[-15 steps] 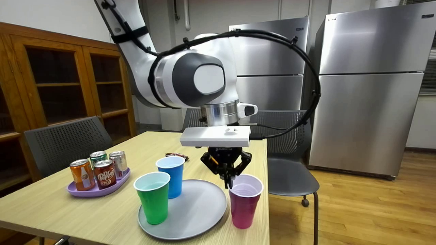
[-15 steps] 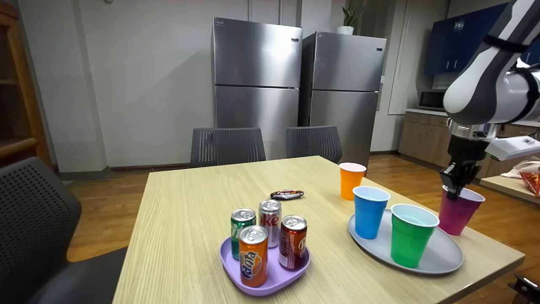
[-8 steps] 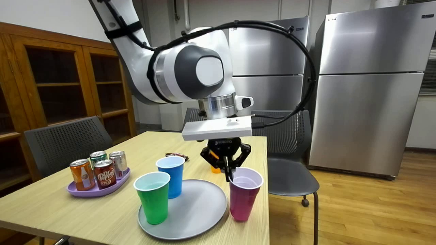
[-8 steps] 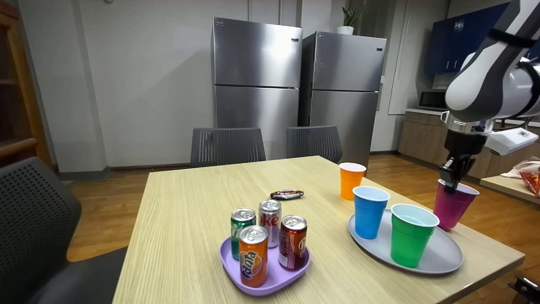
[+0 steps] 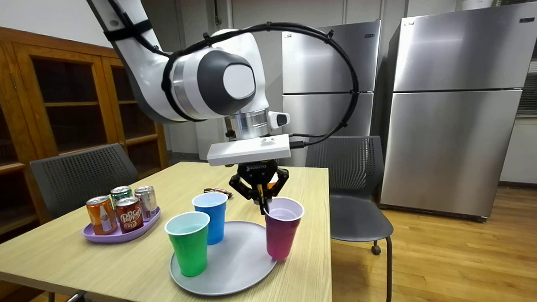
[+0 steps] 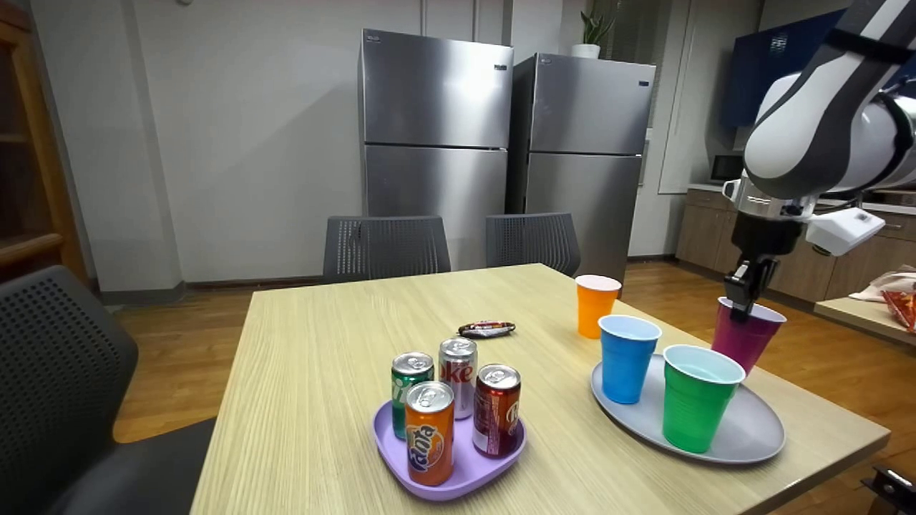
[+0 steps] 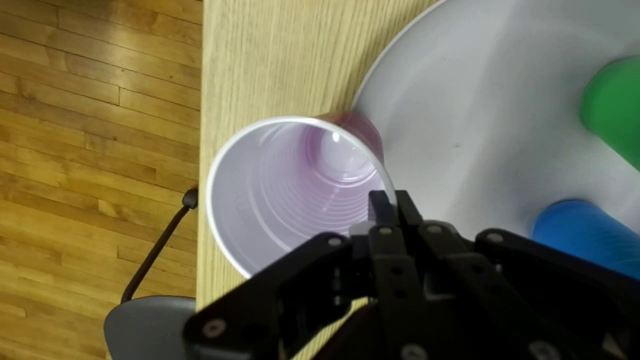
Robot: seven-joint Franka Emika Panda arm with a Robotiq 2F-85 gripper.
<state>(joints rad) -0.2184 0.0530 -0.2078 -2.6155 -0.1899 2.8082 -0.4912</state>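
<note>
Magenta cup [image 5: 283, 230]: tapered, ribbed plastic, white-rimmed, near one edge of the wood-grained worktop [image 5: 308, 281]. Gripper [image 7: 395, 201]: pinched nearly closed, clamping the cup's thin wall.

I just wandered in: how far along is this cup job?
Apparently done: green cup and blue cup stand on the gray plate. In hand: the gripper pinches the purple cup by its rim, near the plate's edge. Probably left: releasing that cup; perhaps the orange cup, off the plate.
</note>
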